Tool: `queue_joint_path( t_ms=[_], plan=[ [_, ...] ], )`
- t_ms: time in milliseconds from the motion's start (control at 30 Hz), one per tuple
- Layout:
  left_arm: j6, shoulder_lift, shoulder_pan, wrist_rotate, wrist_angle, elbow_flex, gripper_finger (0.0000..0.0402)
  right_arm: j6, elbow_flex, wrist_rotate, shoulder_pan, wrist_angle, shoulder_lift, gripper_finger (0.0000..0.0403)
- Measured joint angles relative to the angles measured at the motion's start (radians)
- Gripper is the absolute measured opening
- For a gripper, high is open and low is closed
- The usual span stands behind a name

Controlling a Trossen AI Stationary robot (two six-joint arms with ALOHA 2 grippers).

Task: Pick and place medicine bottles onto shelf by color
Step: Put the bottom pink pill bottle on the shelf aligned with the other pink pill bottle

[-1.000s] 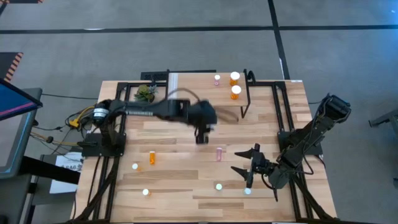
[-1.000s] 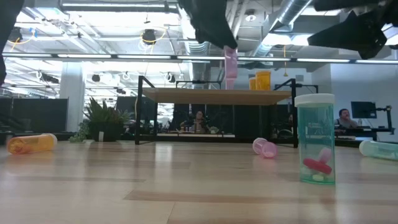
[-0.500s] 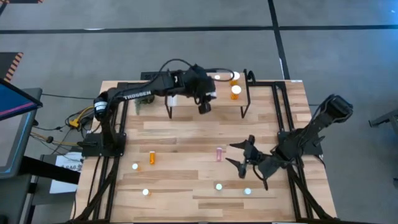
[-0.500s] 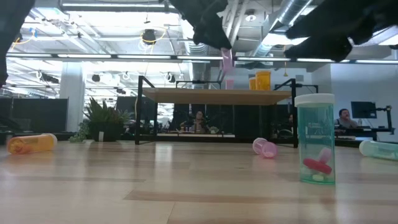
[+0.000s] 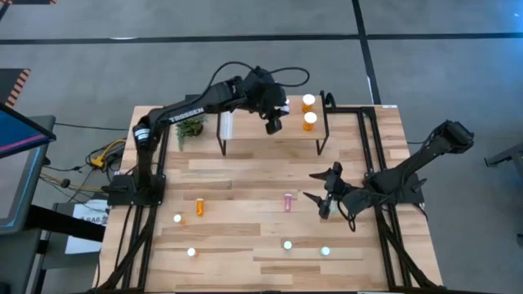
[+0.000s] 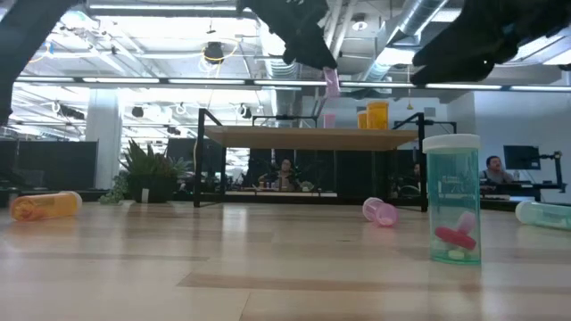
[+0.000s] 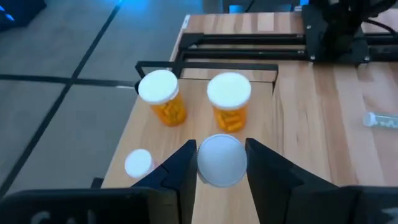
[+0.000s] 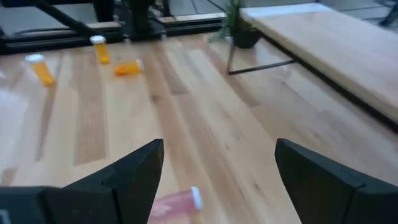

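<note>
My left gripper (image 5: 274, 124) is over the light-wood shelf (image 5: 245, 131), shut on a small pink bottle (image 6: 331, 83) with a white cap (image 7: 219, 163). Two orange bottles (image 5: 308, 102) (image 5: 310, 121) and a small pink one (image 6: 329, 119) stand on the shelf's right end. My right gripper (image 5: 324, 196) is open and empty above the table, just right of a pink bottle (image 5: 288, 202) lying on its side; that bottle also shows in the right wrist view (image 8: 177, 204). My left gripper pinches the pink bottle between its two fingers (image 7: 183, 171), which come from above and point down on either side of its capped top (image 7: 219, 171). The pink body (image 6: 332, 85) hangs below the fingers, slightly tilted, clear of the shelf top.
An orange bottle (image 5: 199, 207) lies at the table's left. Several bottles stand near the front edge, two of them teal (image 5: 287, 244) (image 5: 324, 251). A small plant (image 5: 191, 124) stands left of the shelf. Black frame rails (image 5: 372, 163) run along both table sides.
My left gripper has carried the pink bottle from the table's middle toward the far edge, to above the shelf beside the orange bottles. My right gripper has moved slightly toward the far edge, beside the lying pink bottle.
</note>
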Motion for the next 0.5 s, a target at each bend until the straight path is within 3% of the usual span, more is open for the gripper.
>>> queue_joint_path(
  t_ms=[267,500],
  plan=[
    [0.003,0.125,0.010,0.007,-0.132,0.180,0.0104,0.033,0.000,0.002,0.014,-0.061,-0.021,0.0328],
    [-0.001,0.139,0.007,0.028,-0.163,0.162,0.0104,0.043,0.000,0.008,0.018,-0.069,-0.020,0.0328]
  ],
)
